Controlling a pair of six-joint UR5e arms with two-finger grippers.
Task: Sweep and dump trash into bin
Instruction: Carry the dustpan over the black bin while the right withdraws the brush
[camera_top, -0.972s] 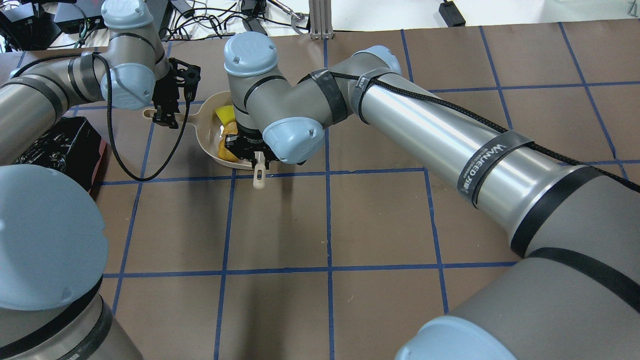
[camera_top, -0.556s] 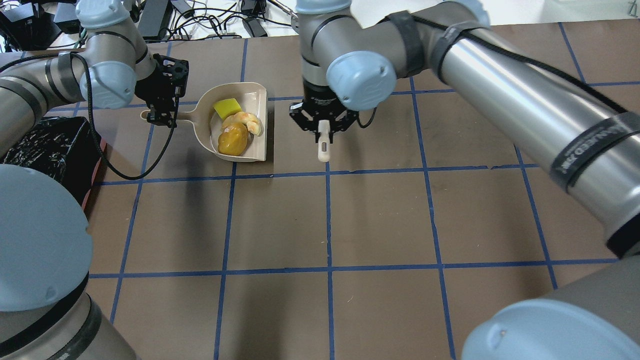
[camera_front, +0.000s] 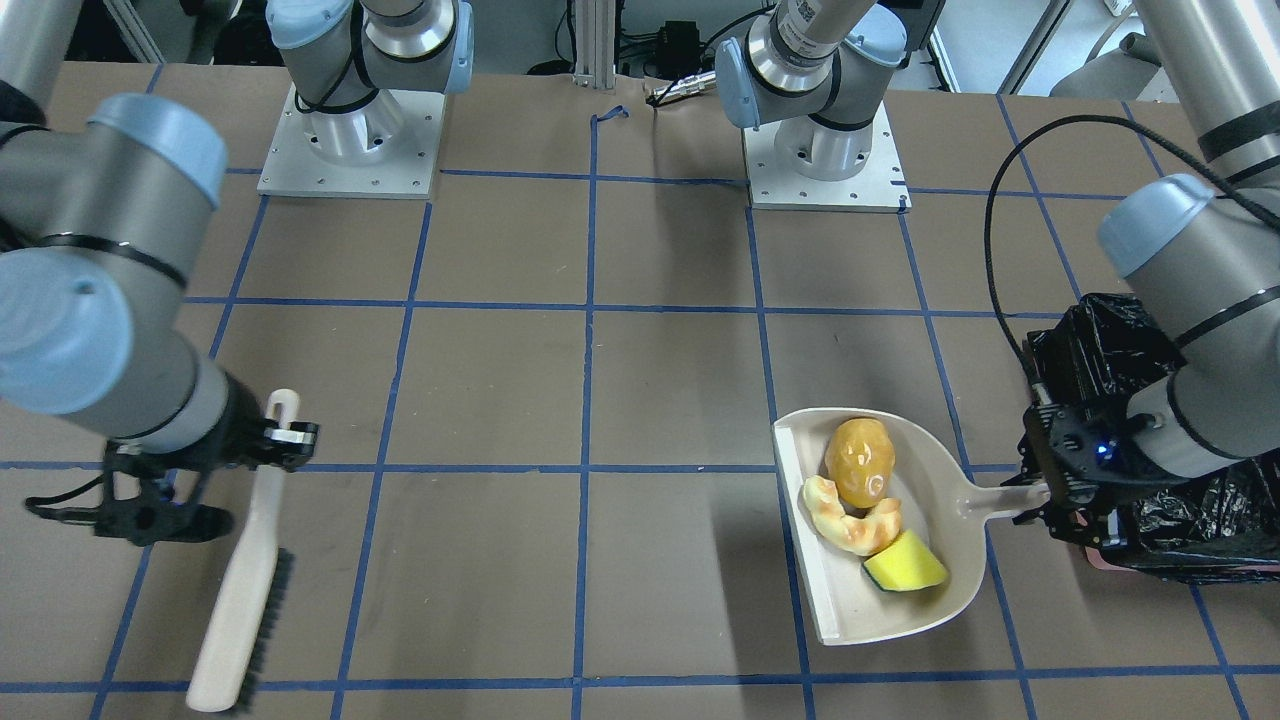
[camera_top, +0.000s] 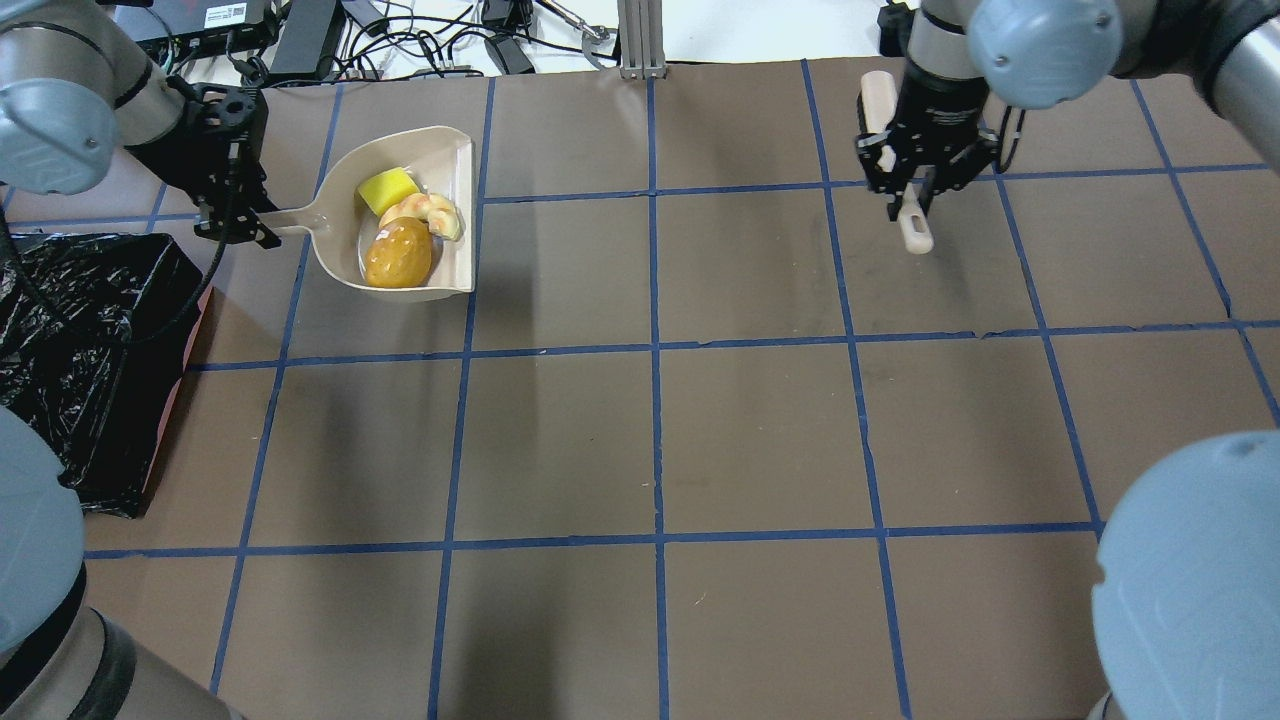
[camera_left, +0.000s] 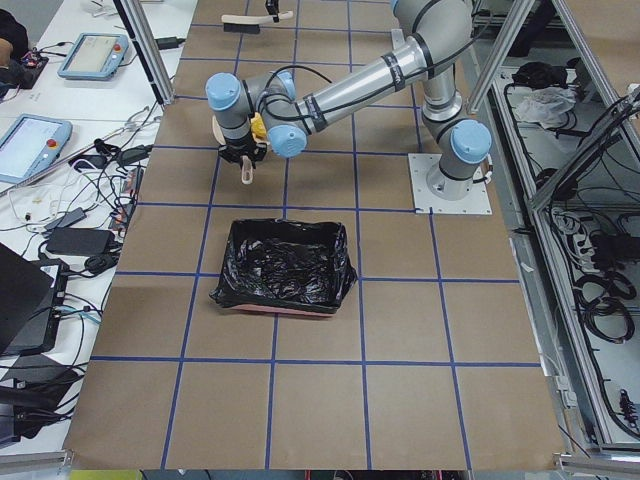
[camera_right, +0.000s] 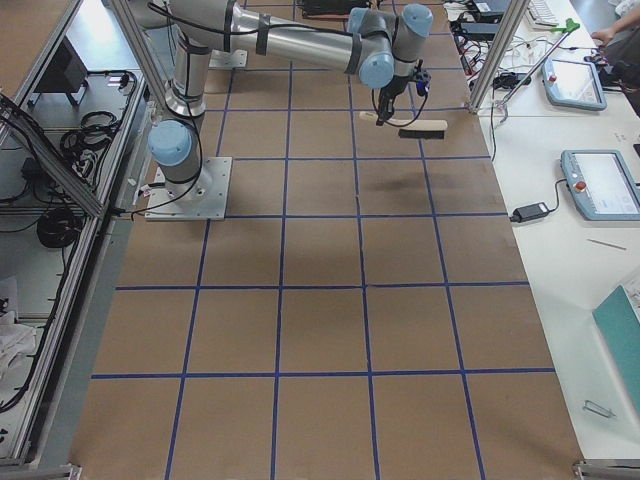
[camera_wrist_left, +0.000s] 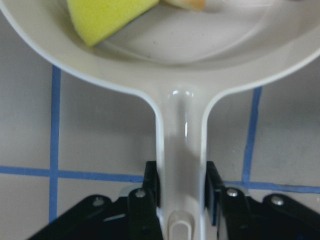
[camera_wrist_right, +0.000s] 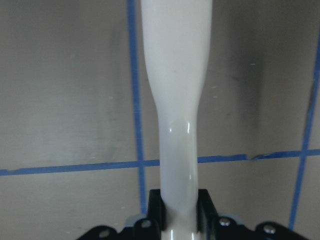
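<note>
The left gripper (camera_wrist_left: 181, 186) is clamping its jaws narrowly on the end of the dustpan handle (camera_wrist_left: 180, 125). Gripping so far back, it is letting the dustpan (camera_top: 455, 150) stick out level, so nothing is sliding off.

All of the trash is lying inside. The golden lump (camera_top: 398, 258) is nearest the robot, the crescent pastry (camera_top: 432, 212) is by the open lip, and the yellow sponge (camera_top: 388, 188) is farthest. The dustpan is held up over the far left of the table (camera_top: 760, 430). The bin (camera_top: 70, 330) is just beside it, nearer and further left, its black liner gaping upward to take the dump.

The right gripper (camera_wrist_right: 179, 206) is pinching its jaws on the brush handle (camera_wrist_right: 176, 100). It is holding the brush (camera_front: 235, 600) at the far right, well apart from the dustpan, probably giving the left arm a free path.

Sweeping is looking finished. Carrying the dustpan over the bin and tipping it is what is remaining.
</note>
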